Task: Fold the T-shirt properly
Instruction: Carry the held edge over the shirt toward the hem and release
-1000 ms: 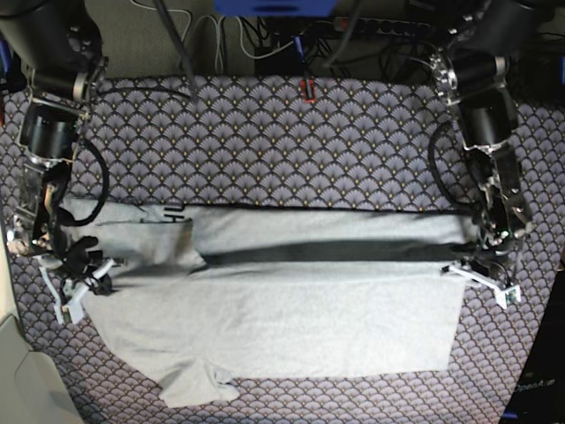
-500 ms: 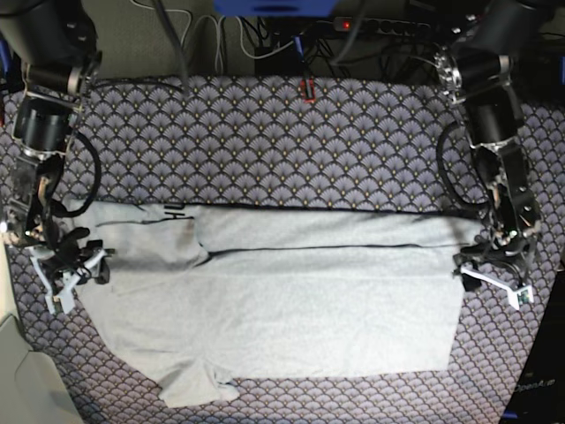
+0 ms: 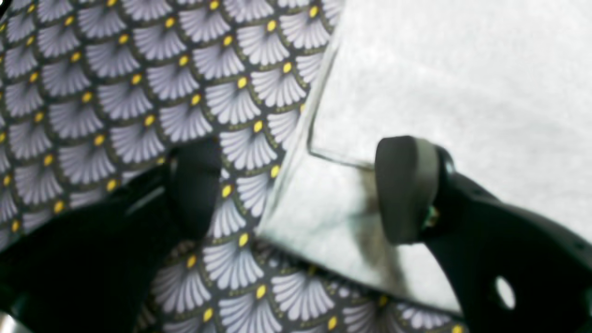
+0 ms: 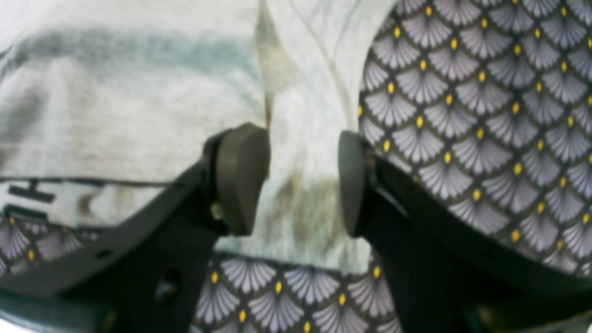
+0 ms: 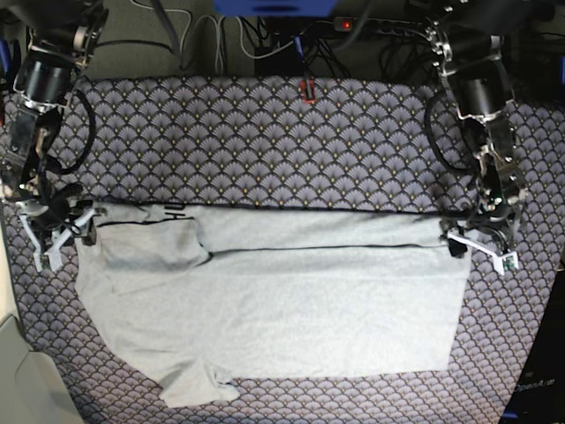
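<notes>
The base camera looked straight down on the whole patterned cloth (image 5: 265, 132). Each wrist camera sat close behind its fingers, viewing one T-shirt (image 5: 282, 300) edge shared with it.

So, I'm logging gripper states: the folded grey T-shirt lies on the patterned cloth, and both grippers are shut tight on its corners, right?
Not quite. The T-shirt does lie folded on the patterned cloth, but both grippers are open. The left wrist view shows the left gripper spread wide over a corner; the right wrist view shows the right gripper with its pads apart around the fabric edge.
</notes>
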Controlling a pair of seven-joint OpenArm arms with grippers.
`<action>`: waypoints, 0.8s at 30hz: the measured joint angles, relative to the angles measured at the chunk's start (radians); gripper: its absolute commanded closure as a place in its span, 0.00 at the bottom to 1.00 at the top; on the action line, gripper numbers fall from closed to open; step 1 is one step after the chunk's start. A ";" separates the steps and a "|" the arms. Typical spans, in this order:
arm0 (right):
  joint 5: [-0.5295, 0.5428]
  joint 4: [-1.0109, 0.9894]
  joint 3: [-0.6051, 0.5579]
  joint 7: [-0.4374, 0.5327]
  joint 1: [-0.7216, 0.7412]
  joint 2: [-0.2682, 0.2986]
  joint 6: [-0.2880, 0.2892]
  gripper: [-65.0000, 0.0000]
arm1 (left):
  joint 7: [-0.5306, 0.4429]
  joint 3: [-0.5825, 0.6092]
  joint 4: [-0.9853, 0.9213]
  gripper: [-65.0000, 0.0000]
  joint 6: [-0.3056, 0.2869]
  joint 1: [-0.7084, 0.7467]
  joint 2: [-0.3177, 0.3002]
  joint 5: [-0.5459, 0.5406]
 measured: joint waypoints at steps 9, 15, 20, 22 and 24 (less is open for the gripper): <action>0.000 0.000 0.000 0.000 -0.005 0.000 0.001 0.55 | -0.046 0.000 -0.034 0.22 0.007 0.018 0.019 0.005; -0.002 0.000 0.000 0.000 -0.003 0.003 0.000 0.55 | -0.060 0.000 -0.036 0.45 0.011 0.017 0.038 0.011; -0.002 0.000 0.000 0.001 -0.003 0.003 0.000 0.55 | -0.059 0.001 -0.036 0.74 0.007 0.017 0.044 0.007; -0.002 0.000 -0.001 0.000 -0.005 0.012 0.001 0.55 | -0.059 0.003 -0.036 0.86 0.007 0.016 0.046 0.000; -0.002 -0.011 0.000 0.001 -0.005 0.023 0.000 0.55 | -0.059 0.002 -0.036 0.96 0.007 0.016 0.046 -0.002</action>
